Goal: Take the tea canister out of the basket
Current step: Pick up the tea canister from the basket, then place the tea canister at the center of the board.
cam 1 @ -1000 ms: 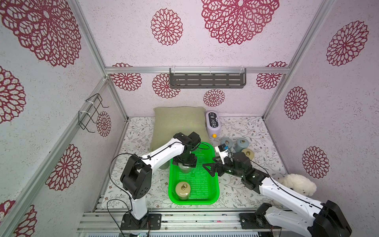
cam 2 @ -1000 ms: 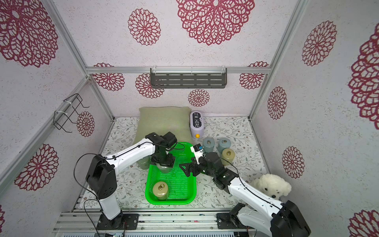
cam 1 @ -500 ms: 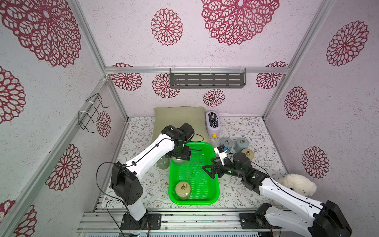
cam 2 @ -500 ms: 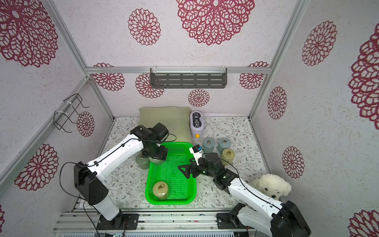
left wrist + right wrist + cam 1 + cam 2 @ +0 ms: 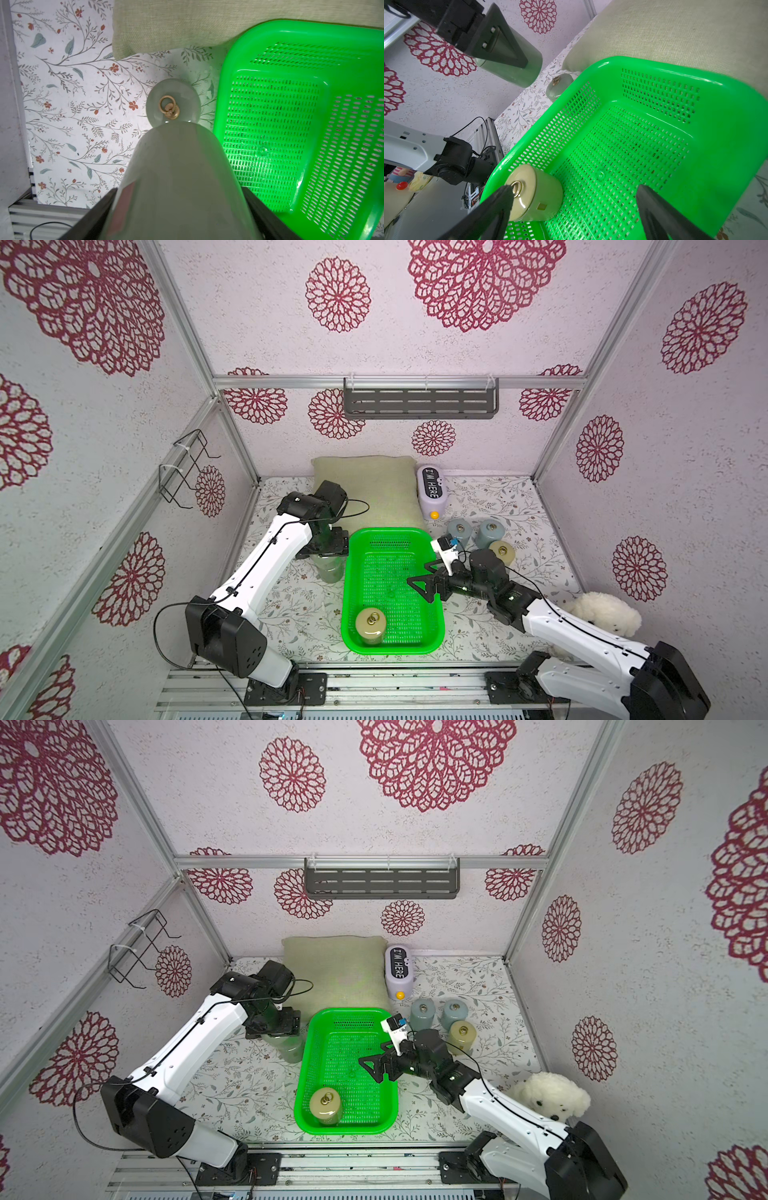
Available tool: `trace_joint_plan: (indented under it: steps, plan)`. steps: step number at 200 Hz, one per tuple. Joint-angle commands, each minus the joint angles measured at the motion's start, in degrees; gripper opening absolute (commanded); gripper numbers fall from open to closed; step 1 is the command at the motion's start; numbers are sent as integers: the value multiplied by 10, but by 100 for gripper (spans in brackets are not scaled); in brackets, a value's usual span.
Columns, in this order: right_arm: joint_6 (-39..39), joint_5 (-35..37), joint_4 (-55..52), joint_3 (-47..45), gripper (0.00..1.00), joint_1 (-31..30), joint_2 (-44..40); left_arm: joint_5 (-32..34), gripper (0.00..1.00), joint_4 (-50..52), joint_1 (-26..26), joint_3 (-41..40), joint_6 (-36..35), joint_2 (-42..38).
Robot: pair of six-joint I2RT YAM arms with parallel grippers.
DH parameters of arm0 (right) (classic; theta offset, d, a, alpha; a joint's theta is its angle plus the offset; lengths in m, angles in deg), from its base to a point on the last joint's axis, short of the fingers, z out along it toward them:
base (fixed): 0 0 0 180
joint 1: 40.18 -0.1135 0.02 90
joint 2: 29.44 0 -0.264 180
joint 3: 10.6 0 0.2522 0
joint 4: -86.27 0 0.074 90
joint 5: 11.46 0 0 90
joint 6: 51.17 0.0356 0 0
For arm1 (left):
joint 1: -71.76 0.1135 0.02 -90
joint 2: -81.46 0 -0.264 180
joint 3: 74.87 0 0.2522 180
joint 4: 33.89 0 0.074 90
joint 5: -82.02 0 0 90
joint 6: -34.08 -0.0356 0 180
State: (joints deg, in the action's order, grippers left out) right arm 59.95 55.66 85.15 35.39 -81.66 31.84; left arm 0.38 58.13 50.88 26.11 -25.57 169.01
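Note:
The bright green basket (image 5: 390,649) (image 5: 345,1129) (image 5: 270,31) (image 5: 654,66) lies mid-floor. My left gripper (image 5: 324,547) (image 5: 276,1025) (image 5: 179,191) is shut on a pale green tea canister (image 5: 182,176) (image 5: 517,68). It holds the canister in the air just outside the basket's left rim. Directly below stands a second pale green canister (image 5: 173,102) (image 5: 558,87) on the floor. A beige canister (image 5: 370,626) (image 5: 326,1104) (image 5: 533,193) stands in the basket's near left corner. My right gripper (image 5: 419,591) (image 5: 372,1069) (image 5: 575,190) hangs open over the basket's right side, holding nothing.
A beige pillow (image 5: 365,485) lies behind the basket, a white "I'M HERE" device (image 5: 432,491) beside it. Two blue-grey canisters (image 5: 459,531) and a beige one (image 5: 502,551) stand right of the basket. A plush dog (image 5: 602,612) sits at the right. A grey shelf (image 5: 419,400) hangs on the back wall.
My left arm has carried the pale green canister from inside the basket's far left part over the rim to the left. The right arm has stayed where it was.

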Motion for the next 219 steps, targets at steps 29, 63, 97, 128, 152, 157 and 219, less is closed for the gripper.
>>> trace_joint_plan:
  steps: [29,63,97,128,152,157,219]
  plan:
    - [9,-18,41,-2,99,-24,10,-17,80,-51,85,-43,-26,-40]
    - [9,-16,38,0,99,-27,10,-31,80,-75,146,-72,-34,-44]
    - [9,-16,38,0,99,-30,6,-58,80,-112,203,-100,-30,-36]
    - [11,-16,38,0,99,-29,4,-72,80,-128,223,-106,-16,-10]
    - [12,-19,38,0,99,-30,1,-84,80,-139,233,-111,-2,17]
    - [13,-20,38,0,99,-30,1,-86,80,-138,236,-111,-1,24]
    - [16,-23,37,-1,99,-31,-11,-70,81,-142,247,-95,2,92]
